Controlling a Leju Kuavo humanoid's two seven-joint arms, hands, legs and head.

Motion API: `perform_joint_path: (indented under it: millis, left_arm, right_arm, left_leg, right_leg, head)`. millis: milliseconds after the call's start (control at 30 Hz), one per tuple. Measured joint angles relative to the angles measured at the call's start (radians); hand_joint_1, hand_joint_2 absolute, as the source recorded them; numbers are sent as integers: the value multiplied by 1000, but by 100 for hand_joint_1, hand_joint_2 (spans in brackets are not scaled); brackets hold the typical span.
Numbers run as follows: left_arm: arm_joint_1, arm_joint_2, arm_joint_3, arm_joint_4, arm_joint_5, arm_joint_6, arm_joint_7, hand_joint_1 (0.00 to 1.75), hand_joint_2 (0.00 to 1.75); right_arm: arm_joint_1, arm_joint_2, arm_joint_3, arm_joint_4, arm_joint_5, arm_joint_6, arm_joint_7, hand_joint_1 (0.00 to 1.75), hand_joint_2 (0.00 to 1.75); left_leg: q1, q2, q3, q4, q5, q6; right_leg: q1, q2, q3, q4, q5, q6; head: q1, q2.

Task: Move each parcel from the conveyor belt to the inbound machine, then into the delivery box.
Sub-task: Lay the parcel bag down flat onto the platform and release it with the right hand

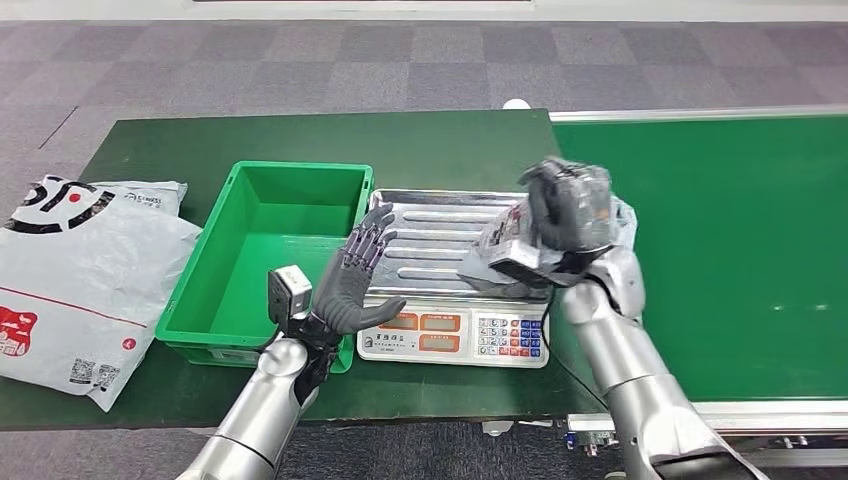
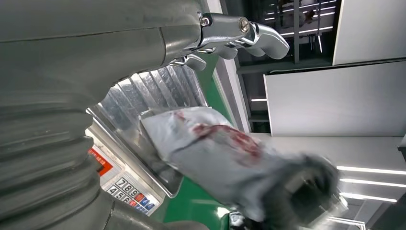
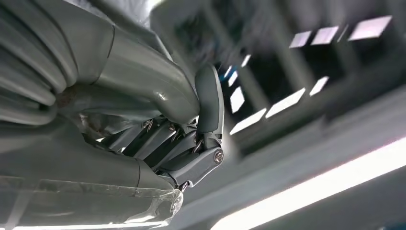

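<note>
My right hand (image 1: 567, 205) grips a grey plastic-wrapped parcel (image 1: 505, 243) above the right end of the scale's ribbed steel tray (image 1: 425, 240). The parcel (image 2: 215, 148), grey with red print, hangs over the tray's edge in the left wrist view. In the right wrist view the fingers (image 3: 167, 143) are curled, with clear wrap (image 3: 95, 201) around the outside of the hand. My left hand (image 1: 352, 280) is held upright with fingers spread and nothing in it, between the green delivery box (image 1: 265, 260) and the scale (image 1: 455, 335). The green conveyor belt (image 1: 720, 250) lies to the right with no parcel on it.
Grey and white mail bags (image 1: 85, 270) lie on the green table left of the box. The scale's keypad and displays face me at the table's front edge. Grey carpet lies beyond the table.
</note>
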Motion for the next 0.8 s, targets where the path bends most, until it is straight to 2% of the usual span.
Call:
perform_joint_path:
  millis: [133,300,567,800]
  left_arm:
    - [-6,-1,-2,5,4,0,0,0,175]
    - [-9,1,-2,4,5,-1,0,0,175]
    - [-7,12,-2,-8,7,-1,0,0,175]
    - [-7,14,-2,-11,7,0,0,0,175]
  right_arm:
    - [-35,44,118,134,25,50,4,175,175]
    - [-63,70,186,218,29,116,12,175,175]
    - [-78,89,268,264,-30,368,4,175,175]
    - [-78,91,283,264,-43,393,1,175,175]
  left_leg:
    - [1,0,0,0,1,-1]
    - [1,0,0,0,1,-1]
    - [1,0,0,0,1,-2]
    - [1,0,0,0,1,-2]
  right_leg:
    - [1,0,0,0,0,-1]
    - [0,0,0,0,1,-1]
    - [1,0,0,0,2,-1]
    - [1,0,0,0,2,-2]
  head:
    - [0,0]
    - [0,0]
    - [0,0]
    - [0,0]
